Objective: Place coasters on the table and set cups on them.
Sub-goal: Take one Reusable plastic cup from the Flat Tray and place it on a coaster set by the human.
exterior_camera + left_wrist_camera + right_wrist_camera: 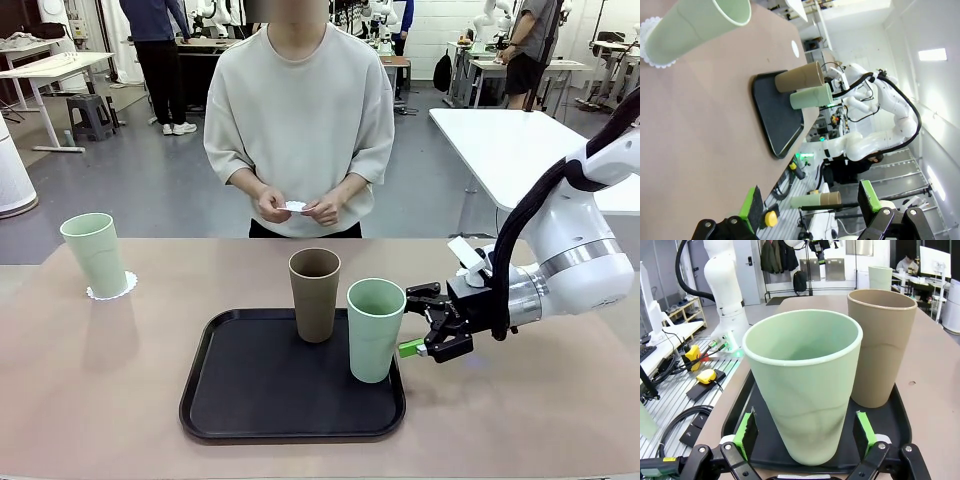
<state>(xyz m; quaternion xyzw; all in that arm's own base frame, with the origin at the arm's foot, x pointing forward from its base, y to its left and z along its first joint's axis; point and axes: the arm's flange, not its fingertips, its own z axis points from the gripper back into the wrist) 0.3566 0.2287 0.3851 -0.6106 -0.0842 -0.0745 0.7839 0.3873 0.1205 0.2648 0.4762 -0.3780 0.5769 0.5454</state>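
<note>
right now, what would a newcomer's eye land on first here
Most striking is the right gripper, open, with its green pads either side of a tall pale green tumbler at the right edge of the black rectangular tray, beside a brown tumbler. At the far left of the beige-pink table a second pale green tumbler stands on a white lacy paper doily, and the person across holds another doily.

A robotics lab: a large open room with a grey floor (150, 200), white work tables (520, 140), a stool (92, 115) and people (155, 50) standing at benches along the back. A white robot arm (580, 250) reaches over the near beige table (100, 380). Beyond that table's edge, cables (670, 375) trail across metal rails and jackets (775, 257) hang on a rack.
</note>
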